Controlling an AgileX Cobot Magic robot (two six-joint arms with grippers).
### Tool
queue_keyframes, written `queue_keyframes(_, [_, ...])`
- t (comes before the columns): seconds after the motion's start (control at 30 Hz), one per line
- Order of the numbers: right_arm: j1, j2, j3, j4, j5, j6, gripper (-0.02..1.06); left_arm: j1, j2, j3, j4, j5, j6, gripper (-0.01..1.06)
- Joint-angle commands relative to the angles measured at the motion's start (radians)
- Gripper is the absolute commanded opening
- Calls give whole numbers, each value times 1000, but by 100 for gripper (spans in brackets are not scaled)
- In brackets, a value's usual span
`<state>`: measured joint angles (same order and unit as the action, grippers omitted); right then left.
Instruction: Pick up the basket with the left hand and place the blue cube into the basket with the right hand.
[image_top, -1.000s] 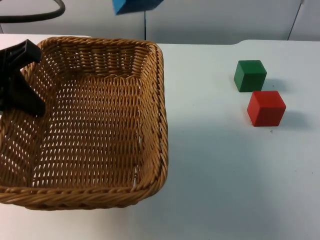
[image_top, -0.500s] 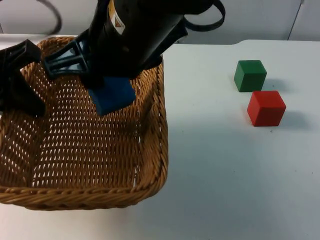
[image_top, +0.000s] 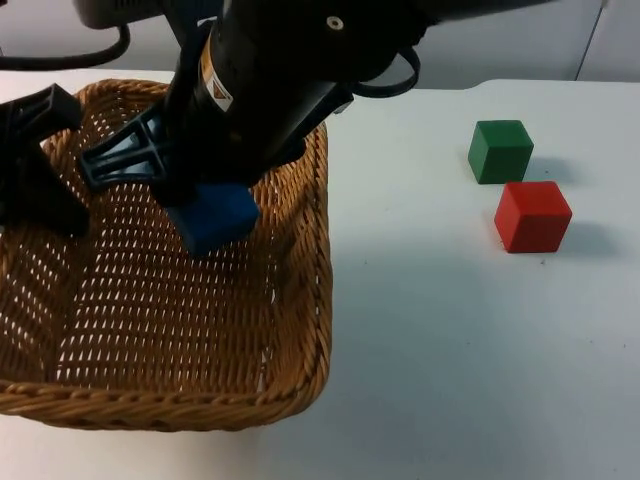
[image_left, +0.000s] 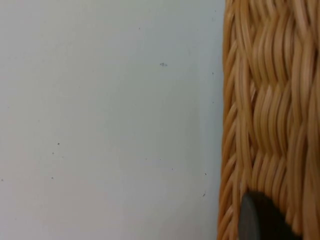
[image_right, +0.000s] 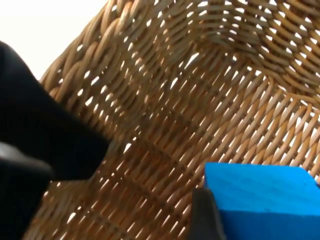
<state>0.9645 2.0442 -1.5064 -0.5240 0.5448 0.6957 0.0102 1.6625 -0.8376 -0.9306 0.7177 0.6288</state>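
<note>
The wicker basket (image_top: 300, 300) takes up the left of the table. My left gripper (image_top: 40, 170) is shut on its left rim; in the left wrist view a black fingertip (image_left: 260, 220) presses on the woven wall (image_left: 270, 110). My right gripper (image_top: 200, 190) reaches down into the basket, shut on the blue cube (image_top: 215, 222). The cube hangs low over the woven floor, near the basket's middle. The right wrist view has the blue cube (image_right: 265, 200) beside a fingertip (image_right: 207, 215), with the basket floor (image_right: 200, 90) beyond it and the left gripper (image_right: 45, 145) dark at the rim.
A green cube (image_top: 500, 150) and a red cube (image_top: 532, 215) stand close together on the white table (image_top: 450, 350), right of the basket. The grey partition wall (image_top: 500, 40) closes off the back.
The right arm has come down from above the far rim into the basket with the blue cube. The basket has shifted slightly; the left gripper kept its hold.
</note>
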Motion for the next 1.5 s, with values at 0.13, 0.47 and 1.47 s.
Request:
queue_keyframes(0.13, [3,-18,-7,-30,-3,-7,44,1,-14,1,-34,19,0,0])
queue_keyframes(0.47, [3,-169,-12,-47,81,-51,82,1,-14,1,-49,14,-1,0])
queue_keyframes(1.47, [405,-1087,611,-601,220,304,82,-4,264,-71,-304,-92,287,0])
